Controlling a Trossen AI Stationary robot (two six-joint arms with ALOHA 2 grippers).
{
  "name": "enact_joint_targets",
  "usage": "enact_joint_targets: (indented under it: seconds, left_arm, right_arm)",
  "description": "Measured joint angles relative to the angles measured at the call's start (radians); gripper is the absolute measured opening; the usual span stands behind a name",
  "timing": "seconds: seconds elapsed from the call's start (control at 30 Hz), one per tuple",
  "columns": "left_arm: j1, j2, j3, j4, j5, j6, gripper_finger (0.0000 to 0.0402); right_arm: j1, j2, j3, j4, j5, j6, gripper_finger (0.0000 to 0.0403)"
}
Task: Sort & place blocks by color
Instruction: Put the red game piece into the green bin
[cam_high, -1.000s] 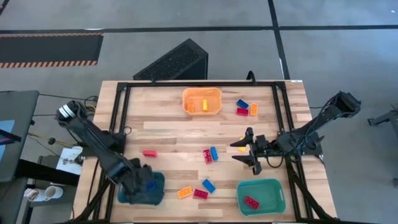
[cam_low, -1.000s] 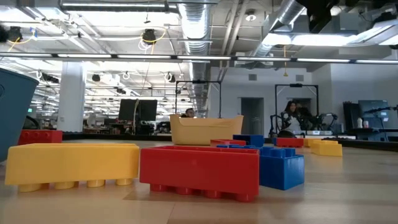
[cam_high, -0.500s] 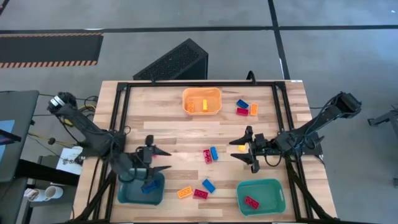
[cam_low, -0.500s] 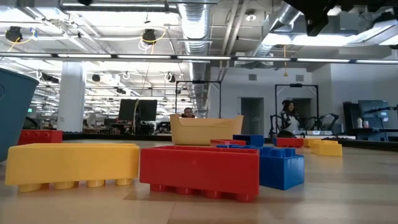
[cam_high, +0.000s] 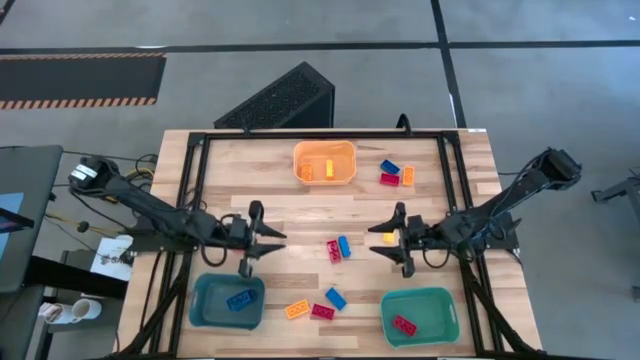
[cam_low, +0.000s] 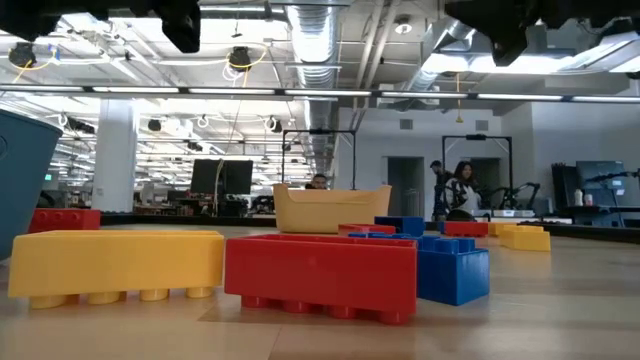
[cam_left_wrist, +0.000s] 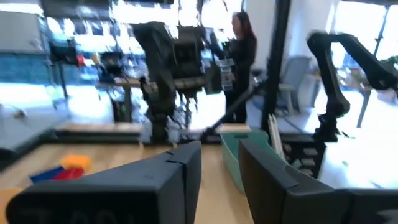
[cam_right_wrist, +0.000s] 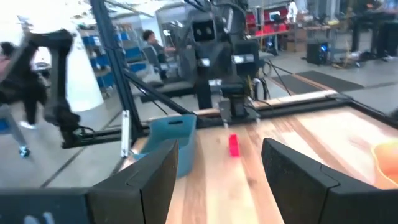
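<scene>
Red, blue and orange blocks lie flat on the wooden table (cam_high: 270, 190). A red (cam_high: 333, 251) and a blue one (cam_high: 344, 246) sit mid-table, three more (cam_high: 322, 311) lie near the front, and three (cam_high: 390, 178) at the far right. One blue block (cam_high: 240, 299) rests in the left teal bin (cam_high: 210, 310), a red one (cam_high: 404, 324) in the right teal bin (cam_high: 445, 312). My left gripper (cam_high: 281, 242) hovers level above the table beyond the left bin, its fingers a narrow gap apart and empty (cam_left_wrist: 221, 168). My right gripper (cam_high: 373, 241) faces it, open and empty.
An orange bin (cam_high: 324, 162) with an orange and a yellow block stands at the far middle. A lone red block (cam_right_wrist: 234, 144) lies under my left gripper. In the low view, yellow (cam_low: 115, 262), red (cam_low: 320, 272) and blue (cam_low: 450, 270) blocks fill the front. People move in the room behind.
My left gripper has come up out of the left teal bin, leaving the blue block lying in it. It has swung toward the table's middle and tipped from pointing down to level. Its fingers have drawn closer together.
</scene>
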Motion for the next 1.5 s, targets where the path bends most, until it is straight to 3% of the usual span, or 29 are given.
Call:
enact_joint_targets:
  seconds: [0.33,0.57,0.8,1.0,1.2,1.37,1.5]
  left_arm:
    - [0.104,0.0,-0.009,0.125,-0.023,0.144,0.0067]
    - [0.157,0.0,-0.008,0.135,0.011,0.117,0.0066]
    - [0.165,0.0,-0.008,0.135,0.01,0.115,0.0066]
    - [0.165,0.0,-0.008,0.135,0.01,0.102,0.0066]
    - [0.16,0.0,0.01,0.135,0.022,0.073,0.0066]
    - [0.129,0.0,0.028,0.135,0.036,0.069,0.0066]
    - [0.102,0.0,0.029,0.136,0.035,0.068,0.0066]
  right_arm:
    - [-0.114,0.0,0.0,-0.093,0.041,0.024,0.0253]
    - [-0.238,0.0,0.0,-0.116,0.04,0.11,0.0253]
    - [-0.335,0.0,0.061,-0.312,-0.066,0.202,0.0253]
    - [-0.336,0.0,0.189,-0.611,-0.063,0.244,0.0253]
    - [-0.336,0.0,0.264,-0.863,-0.066,0.389,0.0253]
    - [-0.333,0.0,0.26,-0.889,-0.162,0.514,0.0253]
    - [-0.327,0.019,0.259,-0.891,-0.173,0.616,0.0253]
